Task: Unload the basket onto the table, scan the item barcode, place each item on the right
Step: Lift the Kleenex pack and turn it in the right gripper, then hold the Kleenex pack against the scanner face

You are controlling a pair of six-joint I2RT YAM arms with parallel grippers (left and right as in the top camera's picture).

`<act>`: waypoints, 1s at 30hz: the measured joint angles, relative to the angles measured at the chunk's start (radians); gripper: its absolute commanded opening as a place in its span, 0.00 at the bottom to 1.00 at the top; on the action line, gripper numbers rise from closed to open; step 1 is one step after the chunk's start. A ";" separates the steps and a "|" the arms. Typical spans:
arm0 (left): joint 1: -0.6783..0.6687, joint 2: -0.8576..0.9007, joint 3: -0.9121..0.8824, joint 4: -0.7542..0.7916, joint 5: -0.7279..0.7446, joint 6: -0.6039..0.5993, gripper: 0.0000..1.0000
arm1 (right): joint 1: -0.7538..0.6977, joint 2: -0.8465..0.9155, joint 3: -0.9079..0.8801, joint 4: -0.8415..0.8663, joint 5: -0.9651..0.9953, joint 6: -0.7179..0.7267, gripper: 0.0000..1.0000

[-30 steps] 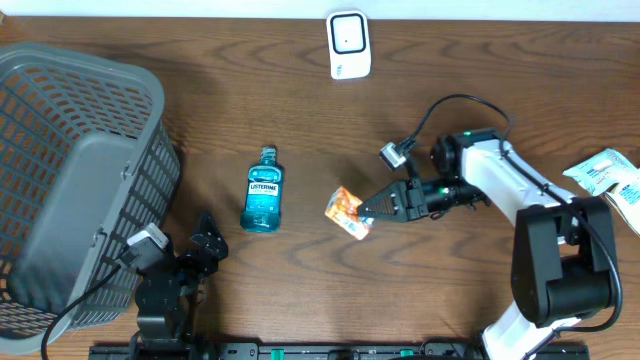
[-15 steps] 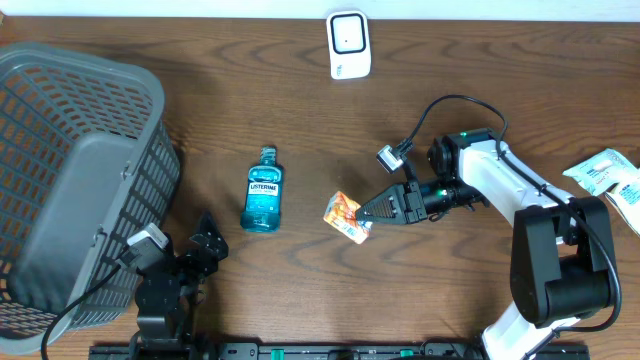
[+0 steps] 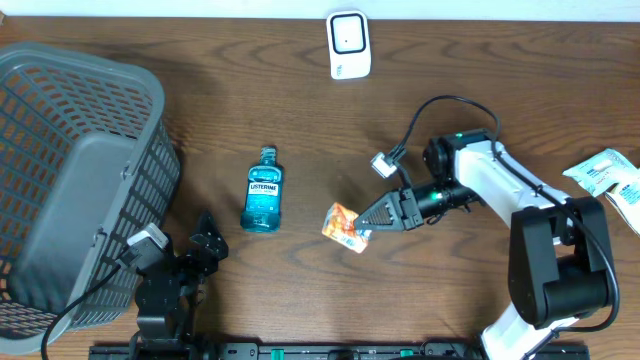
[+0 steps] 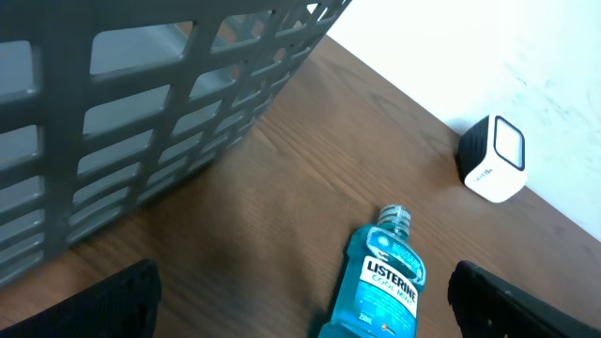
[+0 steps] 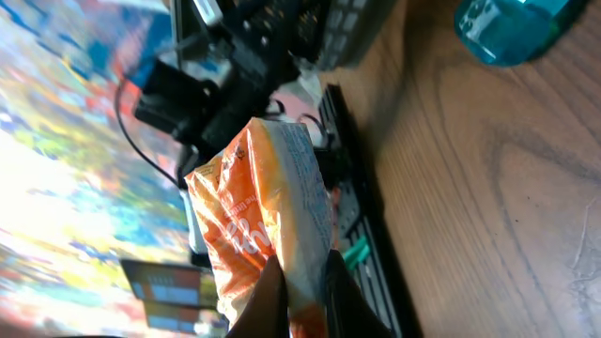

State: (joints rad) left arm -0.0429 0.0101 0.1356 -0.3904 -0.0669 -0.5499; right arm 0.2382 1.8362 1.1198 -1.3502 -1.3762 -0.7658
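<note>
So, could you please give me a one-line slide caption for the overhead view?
Right gripper shut on an orange packet beside a blue mouthwash bottle, white scanner beyond.

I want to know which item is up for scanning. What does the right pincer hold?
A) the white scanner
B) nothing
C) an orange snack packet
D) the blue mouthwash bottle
C: the right pincer is shut on the orange packet. The right wrist view shows the packet pinched between its fingers, and the mouthwash bottle lies apart from it.
</note>
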 measured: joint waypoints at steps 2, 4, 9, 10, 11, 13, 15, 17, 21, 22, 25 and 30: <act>0.000 0.000 0.000 0.000 0.000 0.000 0.98 | 0.018 0.000 0.000 0.028 0.016 -0.001 0.01; 0.000 0.000 0.000 0.000 0.000 0.000 0.98 | 0.029 0.000 -0.001 0.076 0.032 0.002 0.02; 0.000 0.000 0.000 0.000 0.000 0.000 0.98 | 0.029 0.000 -0.002 0.389 0.163 0.194 0.02; 0.000 0.000 0.000 0.000 0.000 0.000 0.98 | 0.029 0.000 -0.002 0.468 0.225 0.291 0.02; 0.000 0.000 0.000 0.000 0.000 0.000 0.98 | 0.030 0.000 -0.002 0.514 0.280 0.371 0.01; 0.000 0.000 0.000 0.000 0.000 0.000 0.98 | 0.035 0.000 -0.002 0.578 0.385 0.516 0.02; 0.000 0.000 0.000 0.000 0.000 0.000 0.98 | 0.046 0.000 -0.002 0.603 0.455 0.612 0.02; 0.000 0.000 0.000 0.000 0.000 0.000 0.98 | 0.056 0.000 -0.002 0.617 0.500 0.675 0.02; 0.000 0.000 0.000 0.000 0.000 0.000 0.98 | 0.067 0.000 -0.002 0.621 0.587 0.761 0.01; 0.000 0.000 0.000 0.000 0.000 0.000 0.98 | 0.067 0.000 0.000 0.621 0.604 0.773 0.02; 0.000 0.000 0.000 0.000 0.000 0.000 0.98 | 0.061 0.000 0.034 0.615 0.644 0.800 0.01; 0.000 0.000 0.000 0.000 0.000 0.000 0.98 | 0.050 -0.001 0.202 0.629 0.695 0.815 0.01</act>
State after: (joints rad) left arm -0.0429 0.0101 0.1356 -0.3908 -0.0669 -0.5503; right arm 0.2878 1.8351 1.3220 -0.7212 -0.6811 0.0490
